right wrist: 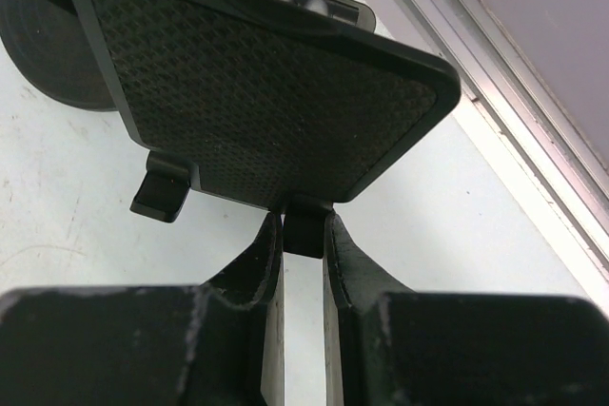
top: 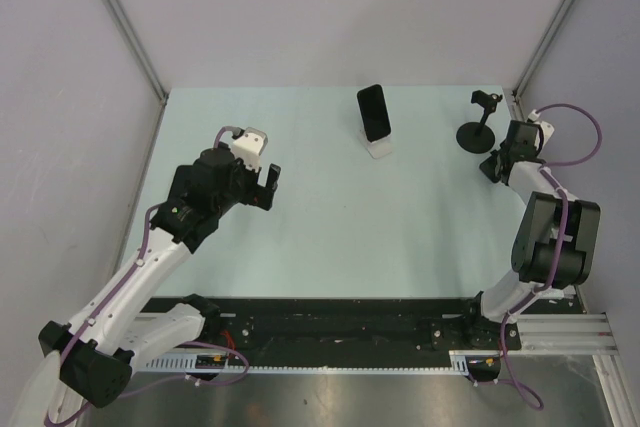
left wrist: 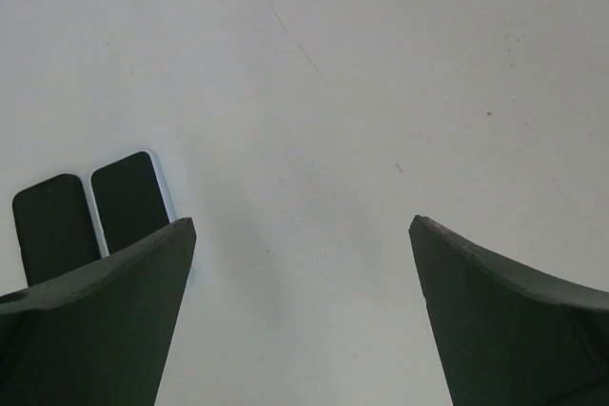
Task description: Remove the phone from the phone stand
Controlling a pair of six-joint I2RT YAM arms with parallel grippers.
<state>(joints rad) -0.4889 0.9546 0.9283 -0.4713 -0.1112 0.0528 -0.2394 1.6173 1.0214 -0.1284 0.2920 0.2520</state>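
On the near left, the left gripper (top: pixel 268 187) is hovering above the table (top: pixel 300 237), its jaws standing wide apart and holding nothing. Farther back on the right, the right gripper (right wrist: pixel 303 227) is pinching narrowly on a tab (right wrist: pixel 304 208) at the lower edge of the black holder (right wrist: pixel 257 92). Farthest back, near the middle, the phone (top: pixel 374 113) is leaning upright in the white phone stand (top: pixel 380 150), well apart from both grippers.

Soft, even overhead light fills every view, leaving only faint shadows on the pale mint-green table top (top: pixel 320 237). The left wrist view washes that surface almost white. In the right wrist view the black diamond-textured holder plate (right wrist: pixel 257 92) is sharp, the right gripper (right wrist: pixel 303 230) beneath it dark and murky
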